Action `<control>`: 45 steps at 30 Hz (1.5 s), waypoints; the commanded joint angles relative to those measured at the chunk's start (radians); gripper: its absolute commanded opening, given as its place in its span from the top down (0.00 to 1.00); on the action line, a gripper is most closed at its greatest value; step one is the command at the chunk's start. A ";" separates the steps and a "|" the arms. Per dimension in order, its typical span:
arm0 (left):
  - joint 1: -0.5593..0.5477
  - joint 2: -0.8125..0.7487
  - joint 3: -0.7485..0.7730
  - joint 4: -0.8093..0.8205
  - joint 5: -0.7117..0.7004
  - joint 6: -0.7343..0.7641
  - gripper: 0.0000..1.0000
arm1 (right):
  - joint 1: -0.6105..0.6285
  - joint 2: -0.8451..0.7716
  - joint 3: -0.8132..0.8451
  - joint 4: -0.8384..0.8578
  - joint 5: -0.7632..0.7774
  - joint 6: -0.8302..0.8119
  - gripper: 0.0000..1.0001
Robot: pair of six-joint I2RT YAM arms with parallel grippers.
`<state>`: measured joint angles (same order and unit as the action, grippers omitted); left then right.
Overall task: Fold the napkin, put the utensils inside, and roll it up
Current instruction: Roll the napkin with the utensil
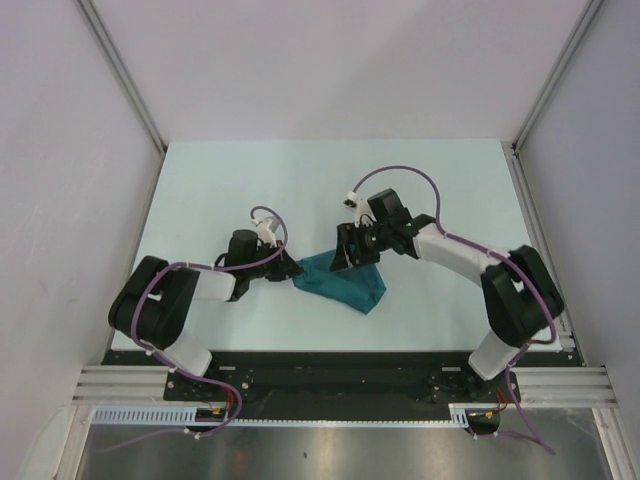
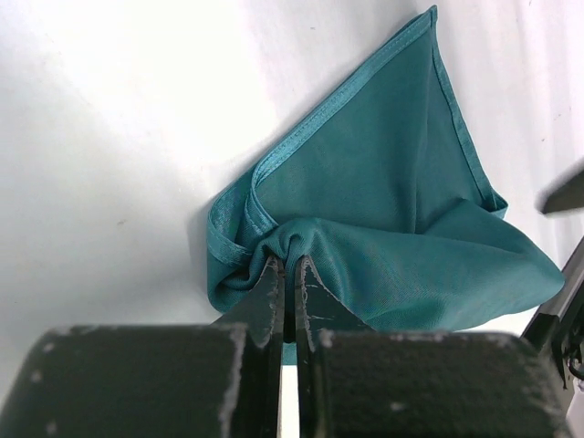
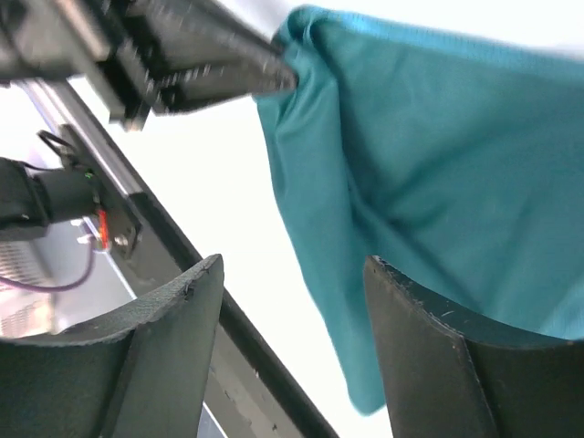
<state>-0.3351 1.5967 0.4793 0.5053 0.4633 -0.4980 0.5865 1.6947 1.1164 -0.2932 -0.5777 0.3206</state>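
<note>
The left arm (image 1: 165,300) reaches in from the left of the napkin (image 1: 348,284). The left gripper (image 2: 287,266) is clenched on the napkin's left edge, and a small bunch of the teal cloth is pressed between its two dark fingers (image 2: 266,297). From this pinched place the cloth spreads away, with a hemmed border running to a far corner. The napkin lies crumpled on the pale table (image 1: 250,180), roughly in the middle between the two arms, and in the top view it looks like a rough triangle. The right gripper (image 3: 292,265) is above the napkin's upper part. It is released: its fingers (image 3: 173,338) stand wide apart and hold nothing, and the cloth is seen beyond them. The right arm (image 1: 470,260) comes in from the right of the napkin.
</note>
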 commanded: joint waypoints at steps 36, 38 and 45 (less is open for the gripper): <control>0.016 -0.003 -0.004 -0.051 0.040 0.016 1.00 | 0.246 -0.105 -0.110 -0.043 0.472 -0.182 0.28; 0.016 0.002 -0.004 -0.048 0.041 0.016 1.00 | 0.256 -0.119 -0.095 -0.060 0.472 -0.201 0.27; 0.016 0.006 -0.002 -0.044 0.048 0.007 1.00 | 0.246 -0.112 -0.079 -0.043 0.475 -0.276 0.21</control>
<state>-0.3237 1.5959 0.4793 0.4976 0.4953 -0.4973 0.8413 1.6043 1.0012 -0.3607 -0.1204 0.1078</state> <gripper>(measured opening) 0.024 0.790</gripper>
